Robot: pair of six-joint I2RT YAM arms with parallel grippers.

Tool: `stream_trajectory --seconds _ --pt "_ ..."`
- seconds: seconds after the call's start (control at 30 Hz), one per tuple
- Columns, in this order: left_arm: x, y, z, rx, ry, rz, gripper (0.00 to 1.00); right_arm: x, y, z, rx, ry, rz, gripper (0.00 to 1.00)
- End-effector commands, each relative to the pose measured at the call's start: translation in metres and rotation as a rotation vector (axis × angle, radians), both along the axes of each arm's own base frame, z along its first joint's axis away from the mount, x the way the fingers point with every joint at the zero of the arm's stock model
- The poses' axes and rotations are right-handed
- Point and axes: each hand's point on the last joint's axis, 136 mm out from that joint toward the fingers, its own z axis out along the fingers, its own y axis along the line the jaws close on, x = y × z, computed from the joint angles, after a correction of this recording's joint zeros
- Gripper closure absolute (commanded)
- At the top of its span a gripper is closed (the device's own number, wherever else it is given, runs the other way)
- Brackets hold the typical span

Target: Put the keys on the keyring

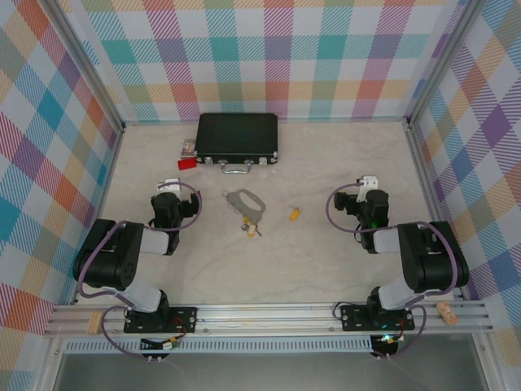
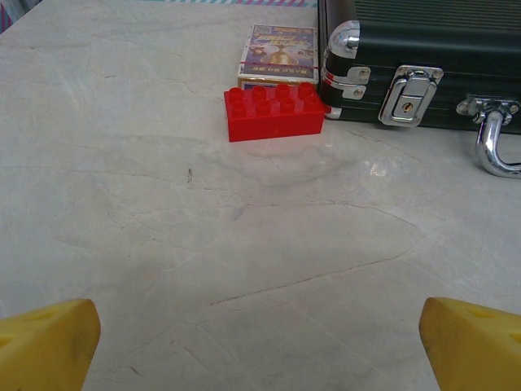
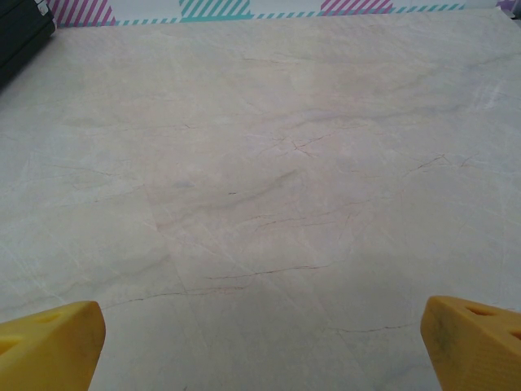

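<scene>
from above, the flat grey metal keyring (image 1: 246,201), a pear-shaped loop, lies on the pale marbled table (image 1: 326,163) between the two arms. it is to the right of the left gripper (image 1: 168,186) and apart from it. the keys (image 1: 295,214) are tiny, with yellow-orange heads. one lies loose between the keyring and the right gripper (image 1: 368,186), and another sits at the loop's near end, touching or not i cannot tell. further back stands a black case (image 1: 237,137), with a small red brick (image 1: 187,163) by its left corner.

in the left wrist view, the left gripper (image 2: 260,350) is spread wide, its matte yellow fingertips (image 2: 45,342) at the bottom corners with bare table between them. ahead sits the glossy studded red brick (image 2: 275,112) in front of a pack of cards (image 2: 279,49). it is just beside the black case (image 2: 423,41), which has a chrome latch (image 2: 411,95) and a curved handle (image 2: 496,147).

in the right wrist view, the right gripper (image 3: 260,350) is likewise spread, its yellow fingertips (image 3: 49,346) over veined, stone-look table (image 3: 260,163).
</scene>
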Motion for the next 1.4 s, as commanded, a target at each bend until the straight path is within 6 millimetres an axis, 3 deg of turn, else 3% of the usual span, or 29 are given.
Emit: stream_trajectory --seconds 0.0,0.23,0.3,0.4,0.6,0.67,0.87,1.17,1.37 --pt "0.008 0.004 0.019 0.007 -0.051 0.008 0.0 0.011 -0.009 0.018 -0.009 -0.066 -0.04 0.01" --pt "-0.001 0.053 0.085 -0.007 0.05 0.352 0.0 -0.001 -0.013 0.032 -0.018 -0.135 -0.068 0.01" --pt "-0.005 0.056 0.106 -0.068 0.092 0.409 0.0 -0.004 -0.023 0.045 -0.026 -0.149 -0.144 0.01" --pt "-0.012 0.045 0.124 -0.202 0.13 0.41 0.0 -0.008 -0.032 0.075 0.002 -0.124 -0.206 0.01" --pt "-0.021 -0.001 0.132 -0.484 0.067 0.211 0.0 -0.03 -0.038 0.123 0.324 -0.071 -0.361 0.01" --pt "-0.026 -0.012 0.131 -0.552 0.073 0.167 0.0 -0.04 -0.042 0.129 0.448 -0.061 -0.439 0.01" --pt "-0.043 -0.053 0.116 -0.607 0.149 0.043 0.0 -0.048 0.008 0.162 0.595 -0.08 -0.145 0.01" --pt "-0.075 -0.12 0.067 -0.445 0.258 -0.145 0.0 -0.061 0.073 0.141 0.721 0.112 0.187 0.01" --pt "-0.087 -0.146 0.035 -0.402 0.34 -0.204 0.0 -0.07 0.106 0.133 0.718 0.159 0.316 0.01"
